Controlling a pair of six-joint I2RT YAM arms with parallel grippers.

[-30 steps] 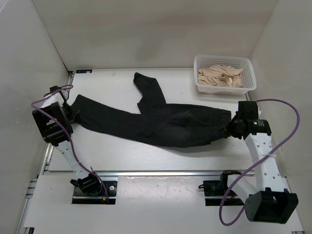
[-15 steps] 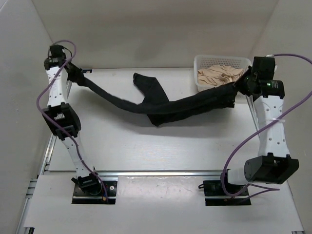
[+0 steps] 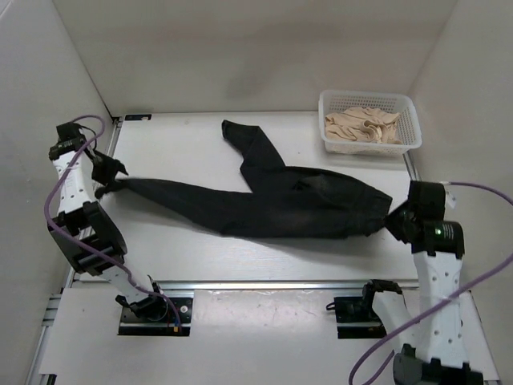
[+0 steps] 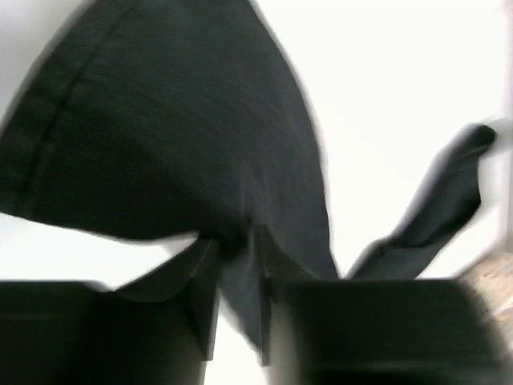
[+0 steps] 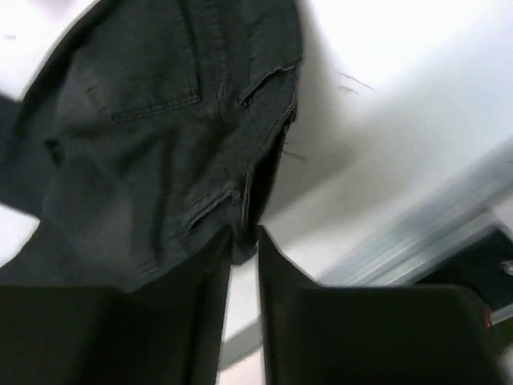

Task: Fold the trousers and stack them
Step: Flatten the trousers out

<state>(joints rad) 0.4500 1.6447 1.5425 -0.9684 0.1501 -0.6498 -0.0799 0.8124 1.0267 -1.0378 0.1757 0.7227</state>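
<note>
Our right gripper point(image 3: 394, 218) is clamped on the waistband end of the trousers point(image 3: 280, 204). They lie stretched flat across the table point(image 3: 184, 249), one leg angled toward the back. Our left gripper point(image 3: 111, 184) is clamped on the other leg's hem. Beyond, a white basket point(image 3: 370, 149) holds beige cloth point(image 3: 362, 126).

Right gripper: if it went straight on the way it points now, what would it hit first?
The trousers: their waistband edge sits between the fingertips of the right gripper, and the seat probably lies flat just ahead.
</note>
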